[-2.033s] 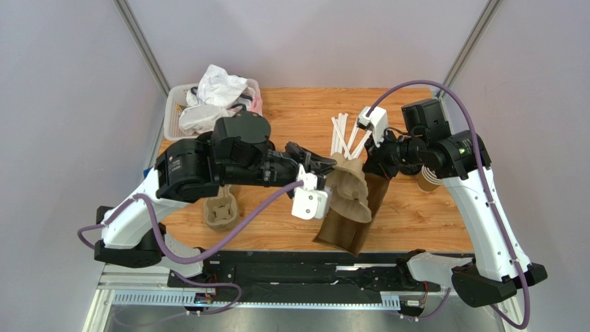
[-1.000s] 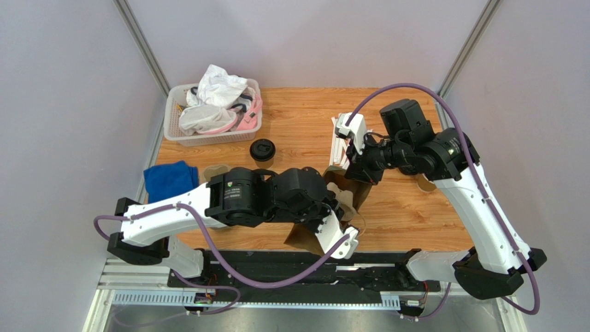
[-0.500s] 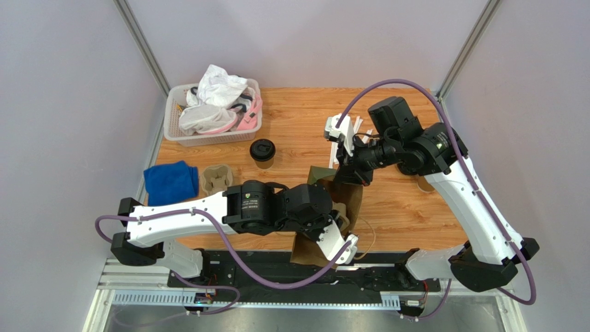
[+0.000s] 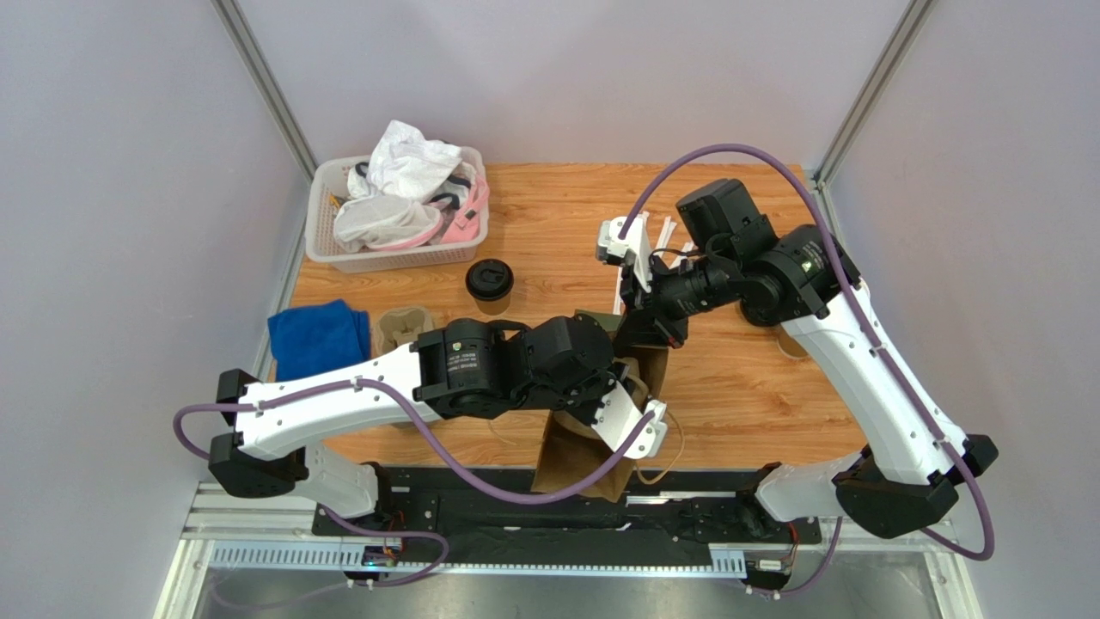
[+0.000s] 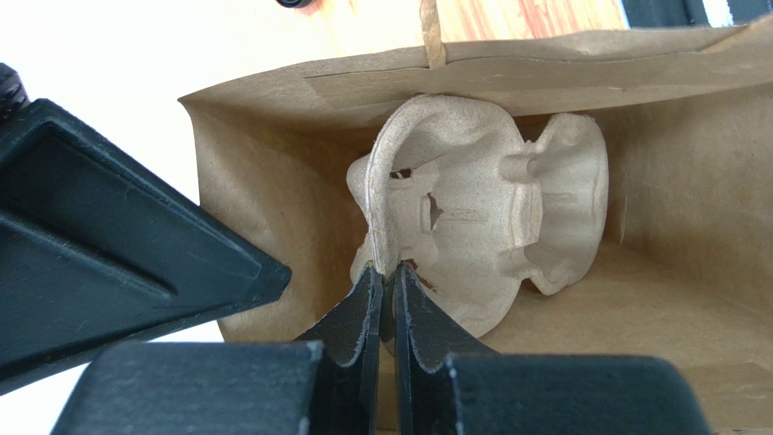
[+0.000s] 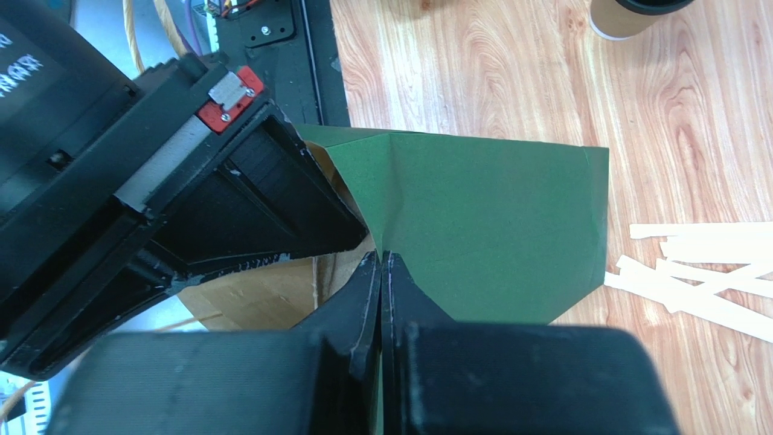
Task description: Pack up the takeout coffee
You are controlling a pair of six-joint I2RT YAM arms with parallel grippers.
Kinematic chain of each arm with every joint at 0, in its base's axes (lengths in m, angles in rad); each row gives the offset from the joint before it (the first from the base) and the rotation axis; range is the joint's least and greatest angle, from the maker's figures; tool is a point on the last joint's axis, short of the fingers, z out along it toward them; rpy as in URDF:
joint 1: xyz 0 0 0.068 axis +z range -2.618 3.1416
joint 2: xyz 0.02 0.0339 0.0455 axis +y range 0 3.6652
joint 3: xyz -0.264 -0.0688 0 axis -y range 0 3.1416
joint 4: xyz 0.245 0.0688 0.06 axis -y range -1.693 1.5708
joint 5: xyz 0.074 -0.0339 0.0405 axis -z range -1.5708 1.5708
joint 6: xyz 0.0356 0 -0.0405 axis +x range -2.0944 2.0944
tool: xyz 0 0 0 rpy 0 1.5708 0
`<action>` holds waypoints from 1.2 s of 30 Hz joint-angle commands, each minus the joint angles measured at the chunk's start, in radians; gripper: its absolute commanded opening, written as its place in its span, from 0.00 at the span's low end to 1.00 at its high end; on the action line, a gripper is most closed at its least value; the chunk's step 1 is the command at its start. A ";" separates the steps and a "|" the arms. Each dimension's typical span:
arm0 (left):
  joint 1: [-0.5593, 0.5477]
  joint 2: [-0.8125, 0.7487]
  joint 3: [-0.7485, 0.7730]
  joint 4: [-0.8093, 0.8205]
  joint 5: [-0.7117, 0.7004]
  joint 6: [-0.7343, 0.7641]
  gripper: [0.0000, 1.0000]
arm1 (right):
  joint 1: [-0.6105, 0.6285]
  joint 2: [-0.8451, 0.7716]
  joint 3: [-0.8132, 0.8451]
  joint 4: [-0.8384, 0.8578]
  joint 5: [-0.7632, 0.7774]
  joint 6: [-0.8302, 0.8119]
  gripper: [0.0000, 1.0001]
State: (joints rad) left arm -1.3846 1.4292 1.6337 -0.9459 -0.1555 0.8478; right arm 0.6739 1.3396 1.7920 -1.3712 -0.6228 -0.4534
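Note:
The takeout coffee [image 4: 488, 281], a brown paper cup with a black lid, stands on the table left of the bag; its base shows in the right wrist view [image 6: 635, 9]. An open paper bag [image 4: 572, 464] stands at the near edge. Inside it lies a moulded-pulp cup carrier [image 5: 481, 227], and my left gripper [image 5: 386, 269] is shut on the carrier's rim. My right gripper [image 6: 382, 258] is shut on the bag's upper edge [image 6: 490, 217], which looks green outside; from above it sits at the bag's far side [image 4: 642, 323].
A second pulp carrier [image 4: 404, 329] and a blue cloth [image 4: 316, 333] lie to the left. A white basket [image 4: 319, 239] of crumpled items sits at the back left. White stirrers [image 6: 703, 272] lie behind the bag. Another brown cup [image 4: 790, 341] is partly hidden by the right arm.
My left arm has lowered the carrier into the bag. My right gripper has drawn the bag's edge leftward.

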 commanded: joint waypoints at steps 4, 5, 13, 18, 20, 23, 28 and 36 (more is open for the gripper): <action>0.029 0.005 -0.038 0.035 0.045 -0.059 0.00 | 0.007 -0.002 0.038 -0.141 -0.080 -0.016 0.00; 0.030 0.007 -0.041 0.035 0.048 -0.061 0.00 | 0.006 -0.003 0.041 -0.143 -0.089 -0.018 0.00; 0.033 0.031 -0.024 -0.013 0.047 -0.098 0.00 | 0.007 0.016 0.075 -0.166 -0.169 -0.019 0.00; 0.038 0.017 -0.069 0.036 0.045 -0.093 0.00 | 0.006 0.026 0.053 -0.175 -0.215 -0.033 0.00; 0.038 0.027 -0.057 0.029 0.043 -0.092 0.00 | 0.007 0.029 0.052 -0.186 -0.236 -0.042 0.00; 0.038 0.027 -0.025 0.026 0.045 -0.087 0.00 | 0.006 0.029 0.053 -0.192 -0.261 -0.048 0.00; 0.039 0.042 0.015 0.009 0.013 -0.099 0.00 | 0.006 0.030 0.050 -0.212 -0.311 -0.085 0.00; 0.029 0.039 0.089 -0.053 0.024 -0.118 0.00 | 0.006 0.027 -0.016 -0.157 -0.281 -0.088 0.00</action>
State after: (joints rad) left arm -1.3533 1.4628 1.6527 -0.9680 -0.1322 0.7601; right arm 0.6731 1.3800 1.7981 -1.3716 -0.8581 -0.5308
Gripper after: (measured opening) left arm 0.105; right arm 0.005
